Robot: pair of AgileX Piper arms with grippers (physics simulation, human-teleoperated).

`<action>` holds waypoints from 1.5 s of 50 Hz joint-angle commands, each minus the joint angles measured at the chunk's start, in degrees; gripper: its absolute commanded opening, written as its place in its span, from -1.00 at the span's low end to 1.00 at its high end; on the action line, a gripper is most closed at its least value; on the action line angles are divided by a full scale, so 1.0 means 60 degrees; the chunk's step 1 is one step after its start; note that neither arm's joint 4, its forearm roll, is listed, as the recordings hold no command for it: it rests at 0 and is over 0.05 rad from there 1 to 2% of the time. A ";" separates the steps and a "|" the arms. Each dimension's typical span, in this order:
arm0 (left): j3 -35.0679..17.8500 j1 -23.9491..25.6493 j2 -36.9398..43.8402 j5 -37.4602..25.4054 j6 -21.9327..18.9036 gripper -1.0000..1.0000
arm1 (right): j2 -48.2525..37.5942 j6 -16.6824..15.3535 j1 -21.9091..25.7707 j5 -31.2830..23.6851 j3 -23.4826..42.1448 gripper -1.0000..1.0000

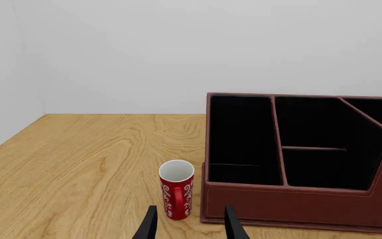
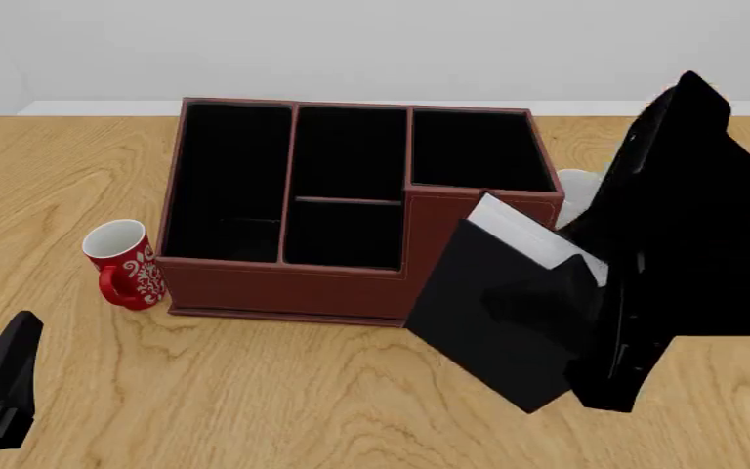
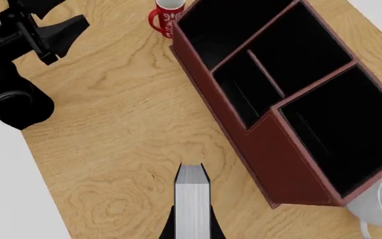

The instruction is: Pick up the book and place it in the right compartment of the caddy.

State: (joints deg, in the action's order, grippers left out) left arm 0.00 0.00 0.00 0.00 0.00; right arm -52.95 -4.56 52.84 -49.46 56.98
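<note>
One step is done: our right gripper (image 3: 191, 219) has its jaws clamped on the book (image 2: 512, 318), tilted in the air just beside the caddy (image 2: 284, 283). We must drop it into the right compartment (image 2: 473, 149). Our left gripper (image 1: 189, 224) waits, jaws apart.

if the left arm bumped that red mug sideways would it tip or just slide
The red mug is taller than it is wide and looks empty, so a knock near the rim would probably tip it; a low push would more likely slide it on the smooth table. It stands close to the caddy, which might stop it falling that way. Once down, its handle should keep it from rolling far.
</note>
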 commanded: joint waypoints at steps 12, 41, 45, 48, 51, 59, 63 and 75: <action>0.0000 0.0000 0.0000 0.0000 0.0000 1.00 | -0.0223 -0.0627 -0.0533 -0.1613 0.2813 -1.00; 0.0000 0.0000 0.0000 0.0000 0.0000 1.00 | -0.1542 -0.1929 -0.1188 -0.2891 0.6307 -1.00; 0.0000 0.0000 0.0000 0.0000 0.0000 1.00 | -0.1743 -0.2091 -0.1321 -0.2967 0.6682 -1.00; 0.0000 0.0000 0.0000 0.0000 0.0000 1.00 | -0.1843 -0.2213 -0.1400 -0.2970 0.6821 -1.00; 0.0000 0.0000 0.0000 0.0000 0.0000 1.00 | -0.1970 -0.2397 -0.1508 -0.2958 0.6968 -1.00; 0.0000 0.0000 0.0000 0.0000 0.0000 1.00 | -0.2276 -0.2752 -0.1769 -0.2849 0.7309 -1.00; 0.0000 0.0000 0.0000 0.0000 0.0000 1.00 | -0.2380 -0.2905 -0.1861 -0.2706 0.7369 -1.00; 0.0000 0.0000 0.0000 0.0000 0.0000 1.00 | -0.2648 -0.3121 -0.2236 -0.1992 0.7018 -1.00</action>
State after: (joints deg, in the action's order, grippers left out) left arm 0.00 0.00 0.00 0.00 0.00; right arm -67.48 -23.13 41.21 -64.30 99.09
